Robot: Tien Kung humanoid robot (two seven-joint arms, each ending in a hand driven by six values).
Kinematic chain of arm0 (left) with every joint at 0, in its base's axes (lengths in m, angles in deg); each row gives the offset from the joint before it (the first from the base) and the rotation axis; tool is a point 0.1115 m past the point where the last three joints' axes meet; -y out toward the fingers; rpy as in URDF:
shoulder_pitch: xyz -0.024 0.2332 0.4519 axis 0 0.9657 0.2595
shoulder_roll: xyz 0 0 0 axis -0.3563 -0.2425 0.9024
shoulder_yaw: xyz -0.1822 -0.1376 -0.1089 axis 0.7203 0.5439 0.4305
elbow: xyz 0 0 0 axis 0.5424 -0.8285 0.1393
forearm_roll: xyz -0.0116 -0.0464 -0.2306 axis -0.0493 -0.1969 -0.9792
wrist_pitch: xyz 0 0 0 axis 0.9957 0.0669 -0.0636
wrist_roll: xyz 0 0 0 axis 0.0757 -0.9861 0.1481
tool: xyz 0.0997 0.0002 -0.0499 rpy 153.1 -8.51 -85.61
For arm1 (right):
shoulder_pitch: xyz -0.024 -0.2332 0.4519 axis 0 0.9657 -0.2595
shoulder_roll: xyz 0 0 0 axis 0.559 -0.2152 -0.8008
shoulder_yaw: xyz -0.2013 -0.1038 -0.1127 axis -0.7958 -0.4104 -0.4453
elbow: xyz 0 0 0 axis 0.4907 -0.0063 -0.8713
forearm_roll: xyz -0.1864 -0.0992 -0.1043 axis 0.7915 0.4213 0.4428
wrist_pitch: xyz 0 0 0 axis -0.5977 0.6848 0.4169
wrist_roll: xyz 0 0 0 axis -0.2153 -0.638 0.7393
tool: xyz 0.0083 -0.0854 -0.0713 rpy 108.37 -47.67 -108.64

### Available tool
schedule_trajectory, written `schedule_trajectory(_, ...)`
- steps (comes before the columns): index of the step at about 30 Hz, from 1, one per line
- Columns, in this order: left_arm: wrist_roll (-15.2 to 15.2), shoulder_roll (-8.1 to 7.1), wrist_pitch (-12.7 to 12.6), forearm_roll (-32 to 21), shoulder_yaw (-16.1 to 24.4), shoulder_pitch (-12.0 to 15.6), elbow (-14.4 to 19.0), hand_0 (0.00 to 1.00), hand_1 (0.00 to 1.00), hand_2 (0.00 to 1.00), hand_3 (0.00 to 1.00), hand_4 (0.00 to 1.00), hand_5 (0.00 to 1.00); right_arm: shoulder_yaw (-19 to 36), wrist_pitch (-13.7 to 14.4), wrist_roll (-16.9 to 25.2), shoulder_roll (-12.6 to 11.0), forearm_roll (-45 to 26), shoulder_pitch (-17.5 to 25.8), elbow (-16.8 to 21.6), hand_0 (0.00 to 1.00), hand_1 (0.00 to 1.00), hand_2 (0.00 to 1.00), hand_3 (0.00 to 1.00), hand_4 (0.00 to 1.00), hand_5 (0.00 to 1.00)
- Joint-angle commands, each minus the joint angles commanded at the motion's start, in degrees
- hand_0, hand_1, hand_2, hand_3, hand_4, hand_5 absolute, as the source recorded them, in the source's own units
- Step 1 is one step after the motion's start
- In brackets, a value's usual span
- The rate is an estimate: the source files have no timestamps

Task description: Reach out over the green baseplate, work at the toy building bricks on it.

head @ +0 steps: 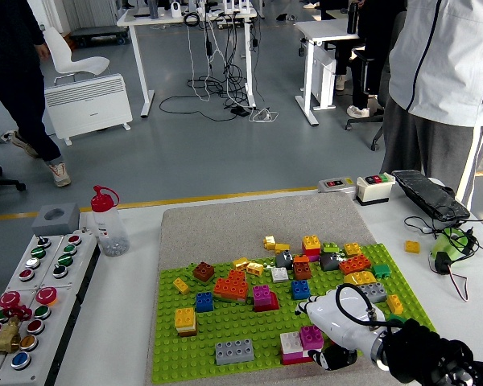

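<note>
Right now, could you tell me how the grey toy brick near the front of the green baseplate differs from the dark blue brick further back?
The grey toy brick is long and low; the dark blue brick is short and squarer. The grey one stands at the green baseplate's near edge, the blue one farther back and left. Both stand upright on the studs, apart from other bricks, and away from the right hand.
</note>
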Motion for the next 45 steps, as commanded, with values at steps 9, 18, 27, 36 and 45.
schedule_trajectory(9, 0.0, 0.02, 0.0, 0.5, 0.4, 0.4, 0.0, 0.728, 0.775, 0.787, 0.674, 0.48, 0.998, 4.6, 1.5, 0.0, -2.3, 0.8, 3.6, 0.0, 0.245, 0.411, 0.784, 0.805, 0.705, 0.414)
schedule_trajectory(18, 0.1, 0.07, 0.1, 1.0, 0.8, 0.6, 0.0, 0.728, 0.775, 0.786, 0.673, 0.48, 0.998, 10.5, 11.0, 2.2, -6.4, -0.9, 10.3, 0.0, 0.214, 0.399, 0.703, 0.69, 0.435, 0.239)
schedule_trajectory(27, 0.1, 0.08, 0.2, 1.2, 0.9, 0.7, 0.0, 0.727, 0.773, 0.784, 0.673, 0.48, 0.998, 13.8, 16.3, 4.8, -8.4, -2.0, 13.6, 0.0, 0.181, 0.374, 0.627, 0.587, 0.238, 0.161)
schedule_trajectory(36, 0.1, 0.03, 0.3, 1.3, 1.0, 0.5, 0.0, 0.728, 0.773, 0.783, 0.673, 0.48, 0.998, 16.6, 26.2, 15.0, -8.5, -4.4, 15.9, 0.0, 0.281, 0.376, 0.596, 0.54, 0.002, 0.002)
schedule_trajectory(45, 0.1, 0.01, 0.3, 1.2, 1.0, 0.3, 0.0, 0.727, 0.772, 0.782, 0.672, 0.48, 0.998, 17.6, 29.8, 28.7, -8.7, -3.2, 19.8, 0.0, 0.346, 0.43, 0.598, 0.531, 0.002, 0.002)
